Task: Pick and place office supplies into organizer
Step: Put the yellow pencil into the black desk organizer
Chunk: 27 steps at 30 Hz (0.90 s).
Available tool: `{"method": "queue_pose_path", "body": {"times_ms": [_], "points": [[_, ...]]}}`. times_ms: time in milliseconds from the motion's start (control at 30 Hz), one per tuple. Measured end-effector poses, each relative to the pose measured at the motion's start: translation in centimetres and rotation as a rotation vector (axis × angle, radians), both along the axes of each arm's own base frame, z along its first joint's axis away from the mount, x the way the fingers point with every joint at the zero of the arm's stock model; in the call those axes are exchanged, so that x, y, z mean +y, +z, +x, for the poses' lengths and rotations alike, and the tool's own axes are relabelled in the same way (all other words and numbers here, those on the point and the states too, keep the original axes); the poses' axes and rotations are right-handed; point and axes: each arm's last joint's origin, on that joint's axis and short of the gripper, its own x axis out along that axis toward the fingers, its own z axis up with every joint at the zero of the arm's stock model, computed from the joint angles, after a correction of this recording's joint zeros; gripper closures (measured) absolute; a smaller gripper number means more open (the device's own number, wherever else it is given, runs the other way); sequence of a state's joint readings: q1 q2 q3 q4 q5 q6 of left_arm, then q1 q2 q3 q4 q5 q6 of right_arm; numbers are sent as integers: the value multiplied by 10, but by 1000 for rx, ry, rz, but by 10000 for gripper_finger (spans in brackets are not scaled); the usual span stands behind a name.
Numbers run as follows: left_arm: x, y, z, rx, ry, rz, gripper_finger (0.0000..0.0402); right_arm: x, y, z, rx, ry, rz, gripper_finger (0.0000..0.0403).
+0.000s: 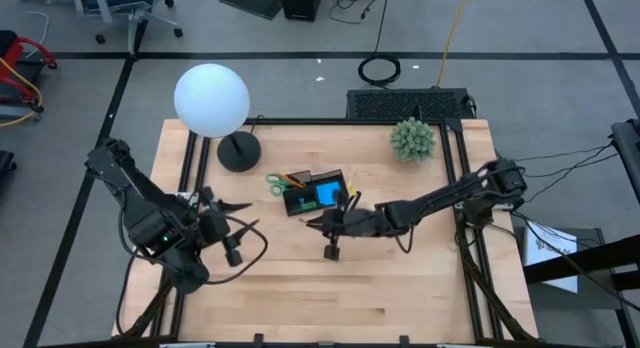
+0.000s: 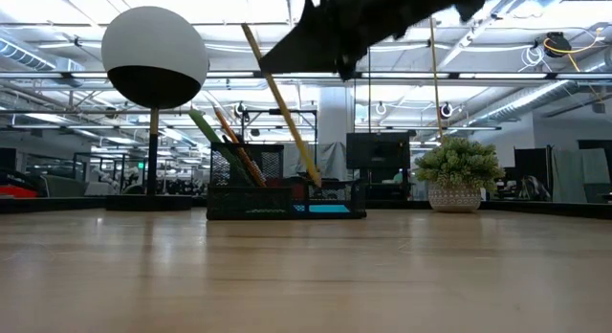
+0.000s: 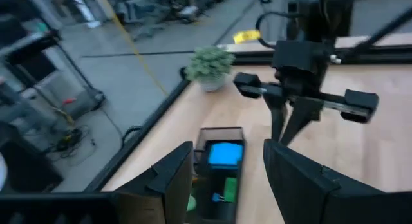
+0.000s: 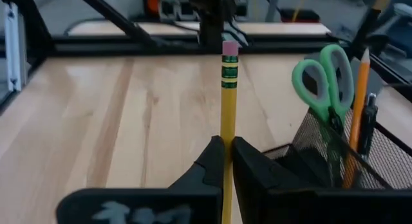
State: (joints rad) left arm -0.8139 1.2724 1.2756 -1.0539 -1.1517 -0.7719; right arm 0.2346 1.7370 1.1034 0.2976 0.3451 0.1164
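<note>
- High view: the wooden table [image 1: 300, 288] carries the whole job, with a globe lamp [image 1: 212, 100] and a spiky plant [image 1: 412, 139] toward the back, neither of them part of the work
- The left gripper [image 1: 232, 231] waits over the table's left part, fingers half open with nothing between them, looking across at the organizer
- The right gripper [image 4: 225, 161] hangs just beside the organizer, pinched tight on the upper shaft of a yellow pencil [image 4: 228, 114], eraser end up; in the low view the pencil slants with its bottom end at the organizer's rim, though whether the tip has gone inside I cannot tell
- The organizer [image 1: 314, 193] sits mid-table in front of the lamp base; it is black mesh and probably light enough to slide if nudged
- In it already: green-handled scissors [image 4: 324, 79], handles up, in the tall cup with an orange pencil [image 4: 358, 95], and a blue sticky pad [image 3: 225, 154] lying flat in a low tray
- The yellow pencil should handle as stiff, light and smooth-painted, so it may swivel in a narrow pinch; a hold nearer mid-shaft would steady it
</note>
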Motion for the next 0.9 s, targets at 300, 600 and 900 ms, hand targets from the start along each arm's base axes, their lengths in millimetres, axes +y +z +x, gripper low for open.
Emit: {"method": "queue_pose_path", "body": {"times_ms": [300,600,900], "points": [[9,-8,6,-23,78,51,206,-31,-2,-8,-119,32,-41,397],[22,-8,13,-2,142,73,206,-43,29,-11,-284,108,-169,397],[35,-14,19,18,211,134,206,-70,27,-16,-394,136,-265,397]]}}
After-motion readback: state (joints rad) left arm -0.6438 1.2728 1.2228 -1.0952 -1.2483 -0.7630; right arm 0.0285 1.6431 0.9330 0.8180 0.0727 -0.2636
